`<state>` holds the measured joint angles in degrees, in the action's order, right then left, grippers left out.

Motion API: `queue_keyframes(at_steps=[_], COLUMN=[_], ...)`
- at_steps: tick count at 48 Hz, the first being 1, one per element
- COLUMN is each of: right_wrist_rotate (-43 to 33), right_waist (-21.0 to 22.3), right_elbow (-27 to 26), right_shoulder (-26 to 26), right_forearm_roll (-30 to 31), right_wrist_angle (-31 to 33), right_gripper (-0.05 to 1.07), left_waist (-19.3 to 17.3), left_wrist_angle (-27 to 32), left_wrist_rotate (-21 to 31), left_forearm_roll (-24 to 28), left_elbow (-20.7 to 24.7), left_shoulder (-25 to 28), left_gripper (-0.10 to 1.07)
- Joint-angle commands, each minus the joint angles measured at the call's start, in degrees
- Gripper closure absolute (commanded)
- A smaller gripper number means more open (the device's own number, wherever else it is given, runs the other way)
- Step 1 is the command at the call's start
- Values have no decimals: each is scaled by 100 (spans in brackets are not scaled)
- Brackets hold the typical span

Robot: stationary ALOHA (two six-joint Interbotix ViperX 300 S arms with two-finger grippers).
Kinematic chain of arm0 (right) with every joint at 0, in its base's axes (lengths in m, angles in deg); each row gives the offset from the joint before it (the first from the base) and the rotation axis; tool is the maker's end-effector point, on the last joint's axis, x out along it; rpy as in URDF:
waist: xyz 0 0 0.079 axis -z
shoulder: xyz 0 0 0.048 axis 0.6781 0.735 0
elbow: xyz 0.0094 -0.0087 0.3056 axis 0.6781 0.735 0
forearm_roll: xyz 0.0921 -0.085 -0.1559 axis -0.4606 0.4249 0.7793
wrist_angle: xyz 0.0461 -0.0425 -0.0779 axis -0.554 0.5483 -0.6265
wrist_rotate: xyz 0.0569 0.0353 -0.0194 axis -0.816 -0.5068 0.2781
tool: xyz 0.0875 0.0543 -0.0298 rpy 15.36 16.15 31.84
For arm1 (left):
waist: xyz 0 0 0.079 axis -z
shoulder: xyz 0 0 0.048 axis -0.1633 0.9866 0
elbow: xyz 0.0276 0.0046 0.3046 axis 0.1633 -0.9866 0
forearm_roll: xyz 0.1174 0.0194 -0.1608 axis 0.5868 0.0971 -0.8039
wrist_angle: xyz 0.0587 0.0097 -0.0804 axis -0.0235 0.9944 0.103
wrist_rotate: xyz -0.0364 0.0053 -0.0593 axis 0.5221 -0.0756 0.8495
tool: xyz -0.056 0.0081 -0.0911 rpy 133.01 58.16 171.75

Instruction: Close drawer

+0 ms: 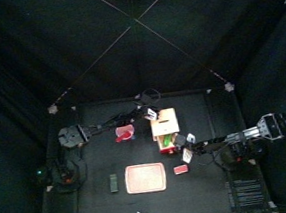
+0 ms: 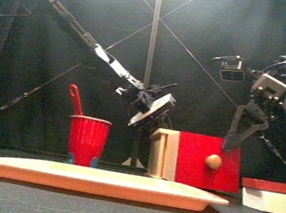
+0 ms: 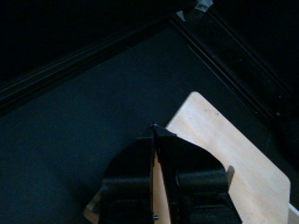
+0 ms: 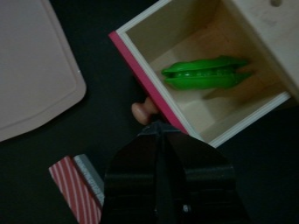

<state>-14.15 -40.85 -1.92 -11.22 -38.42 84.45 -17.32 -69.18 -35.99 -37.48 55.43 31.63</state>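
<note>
While the drawer (image 4: pixel 205 74) stands pulled out of its cream box (image 2: pixel 164 154) mid-table, toward the back edge, a green thing (image 4: pixel 208 72) lies inside. It looks light, rigid wood, an easy slider; press the red front (image 2: pixel 208 161) by the knob (image 2: pixel 214 162). The right gripper (image 4: pixel 163 140) hovers above, clenched on nothing; the left gripper (image 3: pixel 156 166) is shut at the box's beige top (image 3: pixel 233 149)

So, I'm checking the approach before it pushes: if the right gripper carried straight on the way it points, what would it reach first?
Most likely the drawer's red front panel, near its small round knob. The right gripper points at that edge, though how far off it hangs is unclear.
</note>
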Motion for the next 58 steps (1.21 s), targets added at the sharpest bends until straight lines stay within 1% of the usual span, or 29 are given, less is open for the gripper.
queue_keyframes(at_steps=[1,13,36,58], right_wrist_rotate=[9,0,-18,9], right_waist=[176,431,817,1107], right_elbow=[-149,-211,-571,-712], right_shoulder=[-44,53,563,659], right_forearm_roll=[53,272,475,483], right_wrist_angle=[-18,-35,-88,-97], right_gripper=[58,58,58,58], left_waist=[0,9,35,35], left_wrist_angle=[18,18,18,18], left_wrist_rotate=[-9,-18,-18,-9], left_forearm_roll=[26,26,26,132], left_elbow=[114,132,132,141], left_shoulder=[-70,-70,-79,-79], left_gripper=[55,55,55,55])
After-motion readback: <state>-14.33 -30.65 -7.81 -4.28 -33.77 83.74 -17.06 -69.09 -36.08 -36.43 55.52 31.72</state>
